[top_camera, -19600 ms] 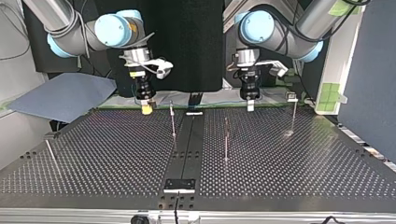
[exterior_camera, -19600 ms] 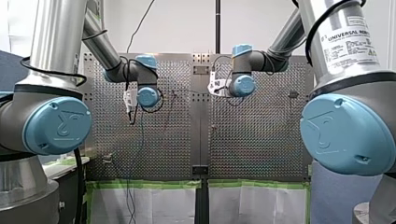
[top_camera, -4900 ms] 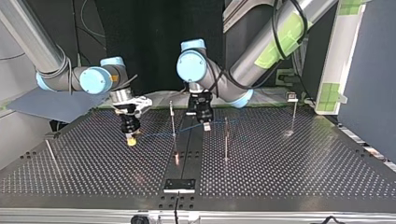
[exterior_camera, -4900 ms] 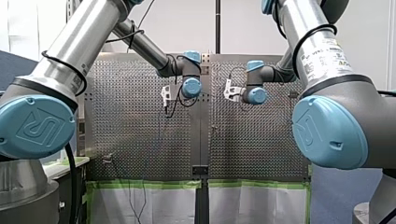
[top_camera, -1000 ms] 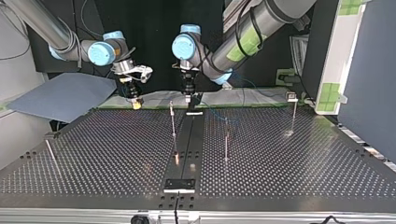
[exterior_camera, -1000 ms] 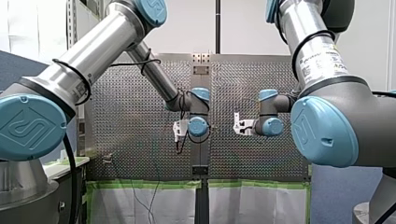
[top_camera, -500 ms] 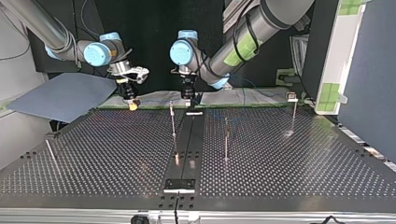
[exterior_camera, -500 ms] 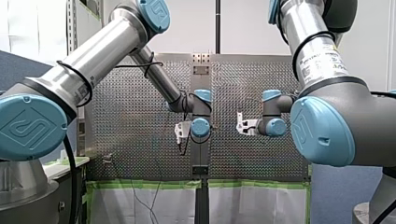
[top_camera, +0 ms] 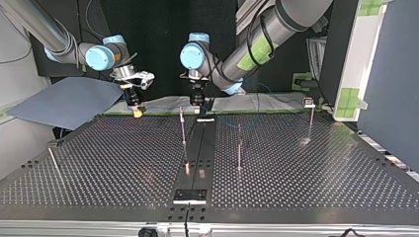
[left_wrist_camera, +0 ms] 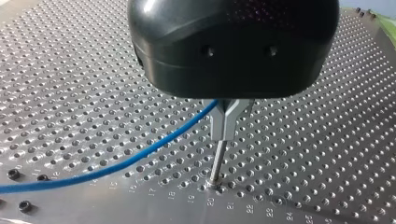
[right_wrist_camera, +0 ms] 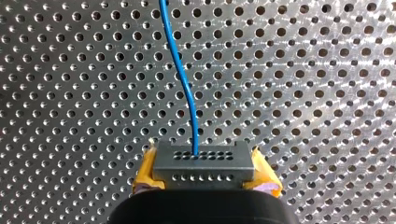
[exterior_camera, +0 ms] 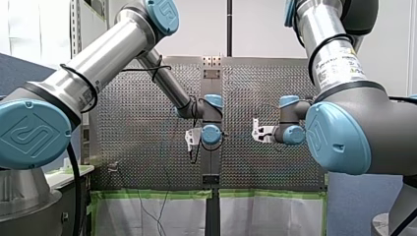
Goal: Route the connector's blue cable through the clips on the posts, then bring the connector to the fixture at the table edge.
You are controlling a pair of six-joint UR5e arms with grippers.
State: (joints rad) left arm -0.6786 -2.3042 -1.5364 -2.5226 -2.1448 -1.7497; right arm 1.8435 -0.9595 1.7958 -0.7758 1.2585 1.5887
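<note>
In the right wrist view my right gripper (right_wrist_camera: 205, 179) has its yellow pads (right_wrist_camera: 147, 175) shut on the grey connector (right_wrist_camera: 203, 162). The blue cable (right_wrist_camera: 181, 70) leaves the connector and runs ahead over the perforated table. The left wrist view shows my left gripper (left_wrist_camera: 226, 122), black with metal fingers, shut on the blue cable (left_wrist_camera: 140, 156) directly above a thin post (left_wrist_camera: 216, 163). In the top view my right gripper (top_camera: 137, 110) hangs at the far edge, left of the centre strip. My left gripper (top_camera: 196, 101) hangs over the far end of that strip.
Thin posts stand on the table (top_camera: 306, 182): one beside the strip (top_camera: 183, 126), one right of it (top_camera: 239, 150), one at the far right (top_camera: 311, 121), and a leaning one at the left (top_camera: 53, 165). A black bracket (top_camera: 189, 195) sits at the near edge.
My right gripper has moved well across and come down closer to the table, carrying the connector. My left gripper has also moved well across and come down.
</note>
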